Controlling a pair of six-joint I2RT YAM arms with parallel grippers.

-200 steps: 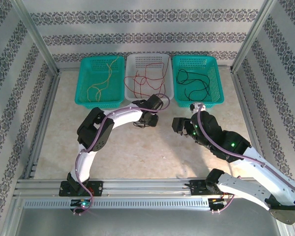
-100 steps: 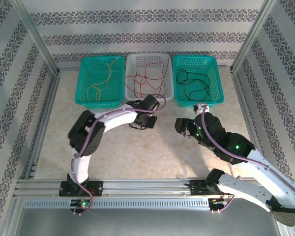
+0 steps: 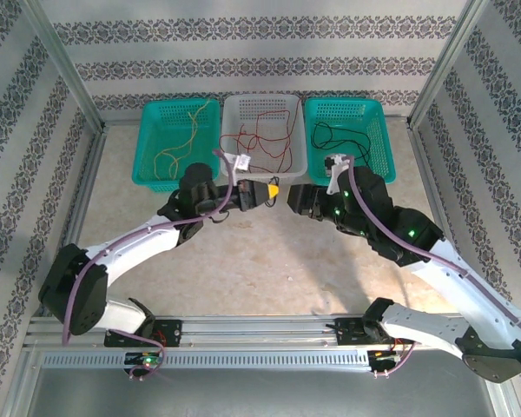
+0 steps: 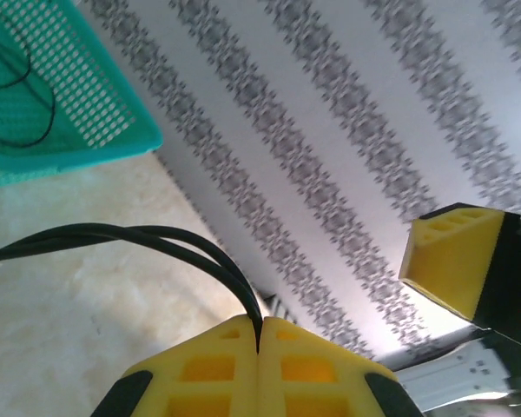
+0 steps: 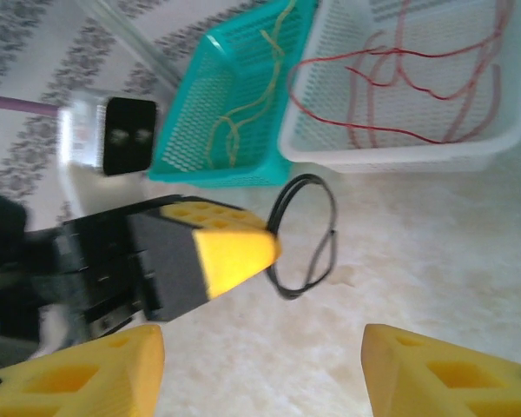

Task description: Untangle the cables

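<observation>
Pinching a looped black cable (image 4: 156,236) between yellow fingertips pressed flat together, the left gripper (image 4: 259,347) hangs over the table (image 3: 243,269) just in front of the white basket's (image 3: 230,109) near rim. The loop sticks out past the tip and clear of the tabletop in the right wrist view. The right gripper (image 5: 260,373) faces it from just beside, fingers well apart and nothing between them. It sits near the gap between the white basket and the right teal basket (image 3: 389,148). Red cables (image 3: 260,143) lie in the white basket, yellow cables (image 3: 181,143) in the left teal basket (image 3: 141,148), and more black cables (image 3: 343,143) in the right one. All three baskets stand side by side against the far wall. Bare tabletop stretches from both grippers back to the near frame rail (image 3: 260,326) and out to the side rails.
</observation>
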